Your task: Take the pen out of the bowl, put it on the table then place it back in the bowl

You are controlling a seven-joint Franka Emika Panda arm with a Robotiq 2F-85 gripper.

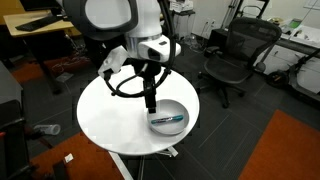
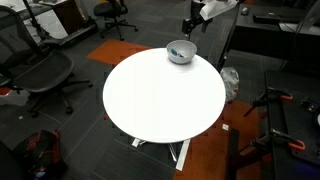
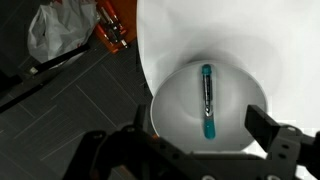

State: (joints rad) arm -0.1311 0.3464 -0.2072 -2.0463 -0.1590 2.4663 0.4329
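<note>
The silver-grey bowl point(image 1: 184, 111) sits near the edge of the round white table point(image 1: 110, 115); it also shows in an exterior view point(image 2: 180, 53). The teal-blue pen point(image 1: 168, 119) lies inside the bowl. In the wrist view the pen point(image 3: 207, 100) lies lengthwise across the bowl's point(image 3: 172, 100) middle. My gripper point(image 1: 152, 100) hangs just above the bowl, open and empty. In the wrist view its two fingers point(image 3: 203, 130) stand on either side of the pen's teal end, apart from it. In the exterior view with the table in front the gripper point(image 2: 188, 25) is small and dark above the bowl.
Black office chairs point(image 1: 235, 55) point(image 2: 40, 72) stand around the table. A wooden desk point(image 1: 35, 25) is at the back. A white plastic bag point(image 3: 60, 30) and an orange object point(image 3: 110, 28) lie on the dark floor beside the table's edge. Orange carpet point(image 1: 285, 150) lies nearby.
</note>
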